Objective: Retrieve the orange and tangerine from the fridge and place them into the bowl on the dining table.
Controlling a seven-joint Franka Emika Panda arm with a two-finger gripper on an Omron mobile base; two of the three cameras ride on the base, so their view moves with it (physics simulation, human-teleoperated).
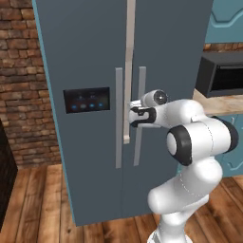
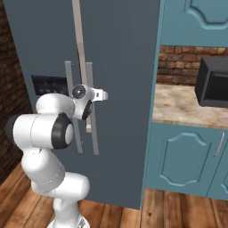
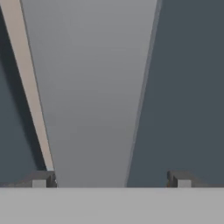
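The slate-grey fridge [image 1: 80,52] [image 2: 124,53] stands with both doors shut. A pale strip [image 3: 30,96] runs between the doors. My gripper [image 1: 137,114] [image 2: 94,95] [image 3: 111,181] is open at the right door's long grey handle [image 1: 141,80] [image 2: 91,73]. In the hand view that handle [image 3: 96,109] fills the gap between my two fingertips [image 3: 41,179], one on each side, with nothing gripped. The left door carries a black panel with blue lights [image 1: 87,99]. The orange, the tangerine, the bowl and the dining table are out of view.
A black microwave [image 1: 220,73] [image 2: 213,82] sits on the beige counter [image 2: 178,104] right of the fridge, over teal cabinets [image 2: 187,156]. A brick wall [image 1: 23,95] and a dark object [image 1: 4,180] stand to the left. Wooden floor [image 1: 42,209] lies in front.
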